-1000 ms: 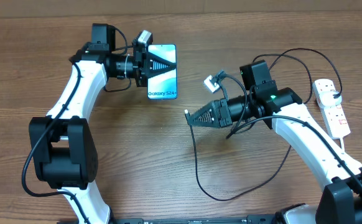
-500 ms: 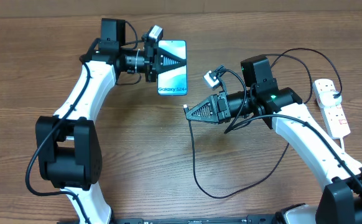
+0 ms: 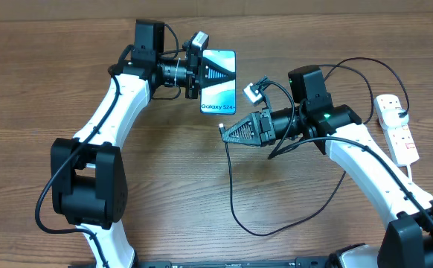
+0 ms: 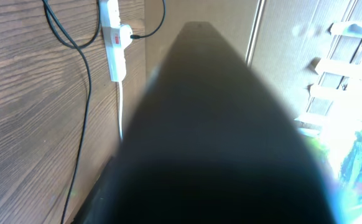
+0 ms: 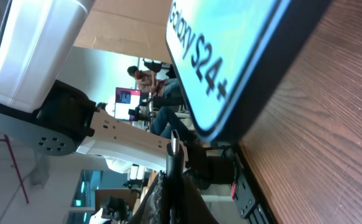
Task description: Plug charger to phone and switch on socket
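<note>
My left gripper [image 3: 218, 72] is shut on the phone [image 3: 218, 98] and holds it above the table at the back centre, its light blue "Galaxy S24+" screen facing up. My right gripper [image 3: 229, 134] is shut on the charger's small plug tip [image 3: 222, 129], just below and right of the phone's near end. The thin black cable [image 3: 233, 195] loops down across the table. In the right wrist view the plug tip [image 5: 175, 147] points at the phone's end [image 5: 231, 56], a small gap apart. The socket [image 3: 396, 128] lies at the far right. The left wrist view is mostly a dark blur [image 4: 212, 124].
The white power strip [image 4: 114, 34] and black cables [image 4: 84, 74] show in the left wrist view over wood table. A second black cable [image 3: 350, 71] arcs behind my right arm toward the strip. A small white-and-grey camera part [image 3: 255, 94] sits on the right wrist.
My left gripper has carried the phone to the right and toward the back, closer to the right gripper. My right gripper with the plug has barely moved.
</note>
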{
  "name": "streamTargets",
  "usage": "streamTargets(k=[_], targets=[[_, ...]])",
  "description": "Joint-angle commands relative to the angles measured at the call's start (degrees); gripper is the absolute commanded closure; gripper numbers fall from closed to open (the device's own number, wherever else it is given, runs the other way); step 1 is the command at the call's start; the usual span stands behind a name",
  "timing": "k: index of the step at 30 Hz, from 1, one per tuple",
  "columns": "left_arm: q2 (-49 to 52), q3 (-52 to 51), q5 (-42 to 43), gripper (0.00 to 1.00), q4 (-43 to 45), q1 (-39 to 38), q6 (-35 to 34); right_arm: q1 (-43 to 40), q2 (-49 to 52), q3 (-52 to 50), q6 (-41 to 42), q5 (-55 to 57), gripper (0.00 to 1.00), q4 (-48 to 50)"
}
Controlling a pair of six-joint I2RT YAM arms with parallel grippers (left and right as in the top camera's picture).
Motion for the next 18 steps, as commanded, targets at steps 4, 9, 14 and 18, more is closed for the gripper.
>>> streamTargets(k=[4, 9, 14, 18], targets=[[-2.38, 1.77, 0.87, 0.96, 0.44, -0.59, -1.20, 0.26, -0.13, 0.31, 4.26, 4.09, 0.96, 1.03], [-2.36, 1.77, 0.83, 0.96, 0.46, -0.70, -1.20, 0.26, -0.13, 0.31, 8.26, 6.80, 0.96, 2.91], [-2.36, 1.77, 0.09, 0.96, 0.50, -0.68, -1.18, 0.26, -0.13, 0.31, 11.76, 6.80, 0.96, 6.73], [-2.36, 1.77, -0.37, 0.96, 0.52, -0.57, -1.20, 0.26, -0.13, 0.31, 13.16, 6.78, 0.96, 7.80]])
